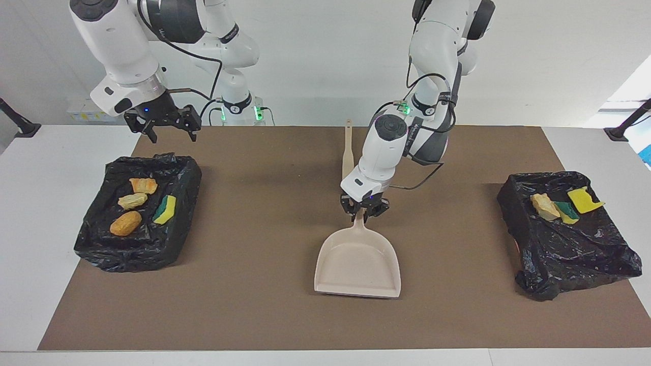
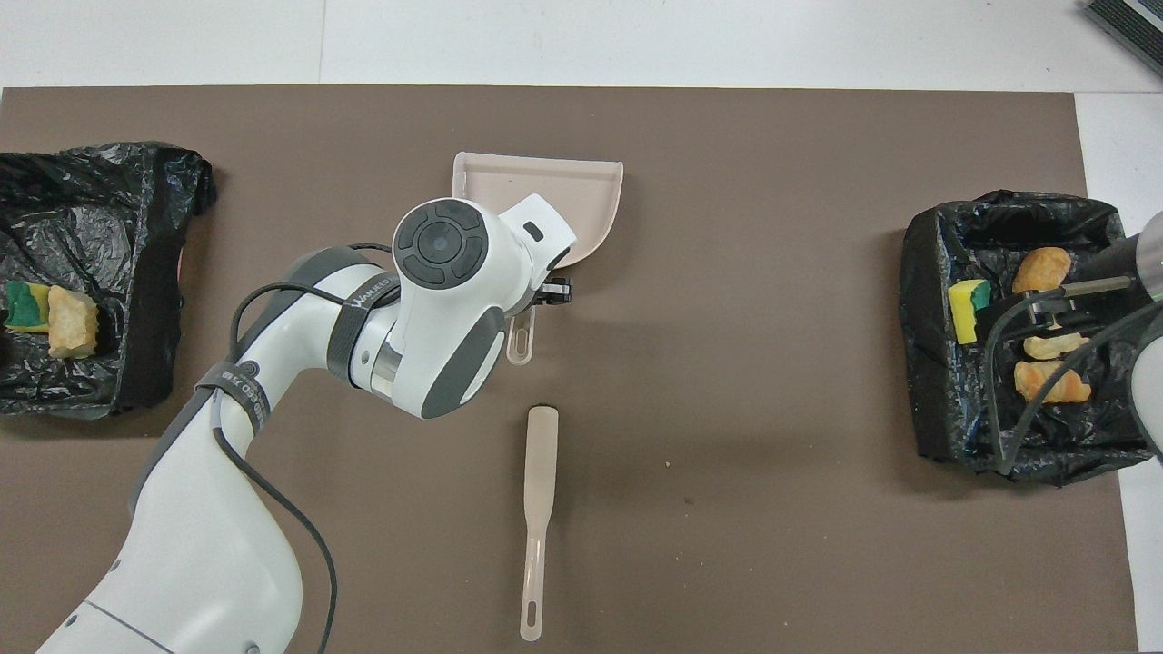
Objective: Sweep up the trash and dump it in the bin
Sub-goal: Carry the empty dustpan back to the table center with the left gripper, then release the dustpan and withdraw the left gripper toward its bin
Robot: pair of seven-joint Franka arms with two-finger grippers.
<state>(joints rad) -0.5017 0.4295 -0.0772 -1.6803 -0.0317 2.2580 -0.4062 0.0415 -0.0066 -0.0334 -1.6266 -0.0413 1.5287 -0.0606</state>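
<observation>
- Trash all binned: four scraps (image 1: pixel 137 206) in black-lined bin (image 1: pixel 91 239) at right arm's end, three scraps (image 1: pixel 564 206) in black-lined bin (image 1: pixel 574 264) at left arm's end.
- Left gripper (image 1: pixel 364 209) clamped on beige plastic dustpan (image 1: pixel 358 264) handle, pan just above table; a tilted release could flip it.
- Right gripper (image 1: pixel 170 127) apart over its bin, waiting; dropping could snag the liner.
- Beige brush (image 2: pixel 538 509) lies near robots, in the arm's retreat path.

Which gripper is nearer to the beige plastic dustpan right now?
Left. The left gripper is shut on the handle of the beige plastic dustpan at mid-table. The right gripper hangs open above the black-lined bin at the right arm's end.
</observation>
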